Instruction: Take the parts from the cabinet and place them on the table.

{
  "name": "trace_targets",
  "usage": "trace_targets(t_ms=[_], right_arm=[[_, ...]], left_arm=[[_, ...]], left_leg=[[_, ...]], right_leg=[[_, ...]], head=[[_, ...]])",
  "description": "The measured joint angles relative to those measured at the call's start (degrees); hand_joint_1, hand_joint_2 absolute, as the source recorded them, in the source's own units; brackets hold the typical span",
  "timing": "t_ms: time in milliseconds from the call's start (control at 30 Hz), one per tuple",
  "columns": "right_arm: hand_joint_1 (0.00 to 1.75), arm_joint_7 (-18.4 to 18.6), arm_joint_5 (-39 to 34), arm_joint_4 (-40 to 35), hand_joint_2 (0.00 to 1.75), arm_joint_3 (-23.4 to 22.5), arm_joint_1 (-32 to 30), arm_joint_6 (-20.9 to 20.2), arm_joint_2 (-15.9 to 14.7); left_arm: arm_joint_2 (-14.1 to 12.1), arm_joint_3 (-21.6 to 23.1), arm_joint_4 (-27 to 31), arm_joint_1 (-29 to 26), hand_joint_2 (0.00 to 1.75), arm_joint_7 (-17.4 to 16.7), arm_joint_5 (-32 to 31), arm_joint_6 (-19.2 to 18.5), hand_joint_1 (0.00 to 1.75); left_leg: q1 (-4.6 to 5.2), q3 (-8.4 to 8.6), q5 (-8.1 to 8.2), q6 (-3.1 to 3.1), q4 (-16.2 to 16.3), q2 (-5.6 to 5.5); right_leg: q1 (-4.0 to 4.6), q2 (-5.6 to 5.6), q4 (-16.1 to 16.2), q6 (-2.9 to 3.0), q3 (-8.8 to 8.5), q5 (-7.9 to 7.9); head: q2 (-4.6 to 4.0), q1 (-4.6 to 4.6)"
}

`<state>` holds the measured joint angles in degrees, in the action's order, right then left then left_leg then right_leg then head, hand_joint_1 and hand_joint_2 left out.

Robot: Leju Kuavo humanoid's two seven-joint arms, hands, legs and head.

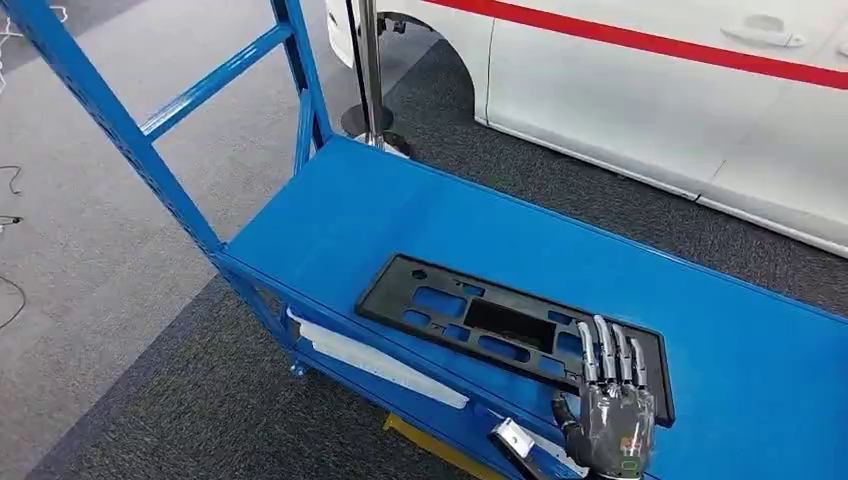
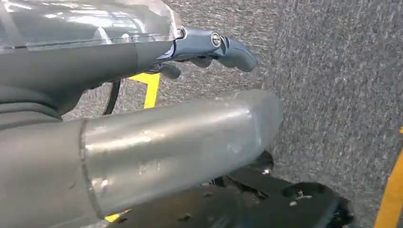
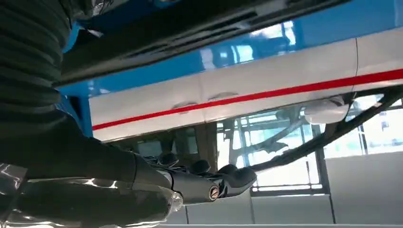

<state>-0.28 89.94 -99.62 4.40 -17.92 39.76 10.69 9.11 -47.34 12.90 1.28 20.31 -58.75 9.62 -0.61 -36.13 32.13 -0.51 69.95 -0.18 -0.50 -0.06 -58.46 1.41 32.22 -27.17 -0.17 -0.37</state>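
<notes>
A flat black plastic part (image 1: 480,320) with several cut-outs lies on the blue cabinet shelf (image 1: 420,210), close to its front edge. My right hand (image 1: 610,410) is at the part's near right end. Its fingers (image 1: 608,352) are stretched out straight over the part's corner, and the thumb is off the front edge. In the right wrist view the same hand (image 3: 199,183) has its fingers extended beneath the dark part (image 3: 190,28) and grips nothing I can see. My left hand (image 2: 180,137) hangs over the carpet, fingers (image 2: 228,50) loosely extended and empty.
Blue uprights and a cross brace (image 1: 215,85) stand at the shelf's left end. A white car with a red stripe (image 1: 650,90) is parked behind the shelf, and a metal pole (image 1: 372,70) stands beside it. A white strip (image 1: 380,365) lies below the shelf's front edge.
</notes>
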Motion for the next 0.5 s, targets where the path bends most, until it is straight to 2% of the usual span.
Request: trace_targets(t_ms=[33, 67, 100, 200, 233, 267, 300, 367, 400, 433, 467, 500], right_arm=[[0.0, 0.8, 0.0, 0.71, 1.75, 0.8, 0.28, 0.0, -0.5], [0.0, 1.52, 0.0, 1.31, 1.75, 1.6, 0.42, 0.02, -0.98], [0.0, 2.14, 0.0, 1.92, 1.75, 2.38, 0.44, 0.0, -1.5], [0.0, 2.73, 0.09, 3.08, 1.75, 3.8, 0.39, 0.02, -2.49], [0.0, 2.88, 0.09, 3.34, 1.75, 4.15, 0.39, 0.02, -2.8], [0.0, 2.95, 0.09, 3.54, 1.75, 4.28, 0.39, 0.02, -3.21], [0.0, 3.08, 0.09, 3.69, 1.75, 4.41, 0.43, 0.04, -3.51], [0.0, 3.12, 0.09, 4.11, 1.75, 4.7, 0.38, 0.04, -4.02], [0.0, 3.12, 0.09, 4.3, 1.75, 4.72, 0.33, 0.04, -4.2], [0.0, 3.12, 0.09, 4.68, 1.75, 4.81, 0.32, 0.04, -4.39], [0.0, 3.14, 0.09, 4.91, 1.75, 4.87, 0.32, 0.04, -4.61], [0.0, 3.47, 0.09, 5.09, 1.75, 4.96, 0.34, 0.04, -4.76]], left_arm=[[0.0, -0.22, 0.0, 0.08, 0.0, 0.0, -0.11, 0.0, 0.0], [-0.02, -0.44, 0.0, 0.13, 0.0, 0.0, -0.11, 0.0, 0.0], [-0.02, -0.57, 0.0, 0.24, 0.0, 0.0, -0.13, -0.02, 0.0], [0.0, -0.75, 0.0, 0.12, 0.0, 0.0, -0.28, -0.02, 0.0], [0.02, -0.83, 0.0, 0.08, 0.0, 0.0, -0.28, -0.02, 0.0], [0.13, -0.85, 0.0, 0.11, 0.0, 0.0, -0.3, -0.02, 0.0], [0.2, -0.88, 0.0, 0.16, 0.0, 0.0, -0.3, -0.02, 0.0], [0.2, -0.94, 0.0, 0.18, 0.0, 0.0, -0.3, -0.02, 0.0], [0.2, -0.96, 0.0, 0.16, 0.0, 0.0, -0.3, -0.02, 0.0], [0.2, -0.99, 0.0, 0.14, 0.0, 0.0, -0.3, -0.02, 0.0], [0.2, -1.01, 0.0, 0.14, 0.0, 0.0, -0.3, -0.02, 0.0], [0.2, -1.01, 0.0, 0.18, 0.0, 0.0, -0.26, -0.04, 0.0]], left_leg=[[0.0, 2.9, -2.9, 0.22, -5.94, 0.01], [0.01, 5.23, -4.5, 0.55, -10.74, 0.01], [0.33, 5.69, -3.67, 0.8, -12.17, -0.01], [0.63, 5.53, -4.01, 1.35, -12.04, -0.11], [0.3, 5.76, -4.39, 1.94, -12.71, -0.11], [0.01, 5.97, -4.83, 2.37, -13.08, 0.14], [0.01, 5.89, -4.93, 2.8, -13.18, 0.12], [0.15, 5.7, -4.91, 3.02, -13.14, 0.24], [0.22, 5.64, -4.9, 3.04, -13.11, 0.3], [0.28, 5.65, -4.89, 3.04, -13.07, 0.31], [0.3, 5.73, -4.86, 3.02, -13.04, 0.31], [0.3, 5.82, -4.79, 2.93, -12.97, 0.27]], right_leg=[[-0.01, 0.08, -0.13, -0.13, -0.09, -0.1], [-0.01, 0.09, -0.18, -0.28, -0.14, -0.19], [0.42, 0.07, -0.47, -0.67, 0.0, -0.32], [0.09, 0.09, -0.07, -1.56, -0.01, 0.02], [0.29, 0.11, 0.02, -2.01, -0.1, 0.06], [0.05, 0.09, -0.76, -2.25, -0.02, -0.62], [0.11, 0.1, -2.79, -2.29, 0.99, -2.38], [0.0, 0.1, -11.83, -2.58, 5.2, -7.21], [-0.07, 0.09, -16.14, -2.72, 7.3, -8.75], [-0.17, 0.09, -18.13, -2.8, 8.3, -8.73], [-0.27, 0.08, -17.1, -2.83, 7.85, -7.35], [-0.31, 0.07, -13.74, -2.79, 6.25, -5.06]], head=[[0.0, 0.0], [0.0, 0.0], [0.0, 0.0], [0.0, 0.02], [0.0, 0.02], [0.0, 0.02], [0.0, 0.07], [0.0, 0.07], [0.0, 0.04], [0.0, 0.04], [0.0, 0.07], [0.0, 0.04]])
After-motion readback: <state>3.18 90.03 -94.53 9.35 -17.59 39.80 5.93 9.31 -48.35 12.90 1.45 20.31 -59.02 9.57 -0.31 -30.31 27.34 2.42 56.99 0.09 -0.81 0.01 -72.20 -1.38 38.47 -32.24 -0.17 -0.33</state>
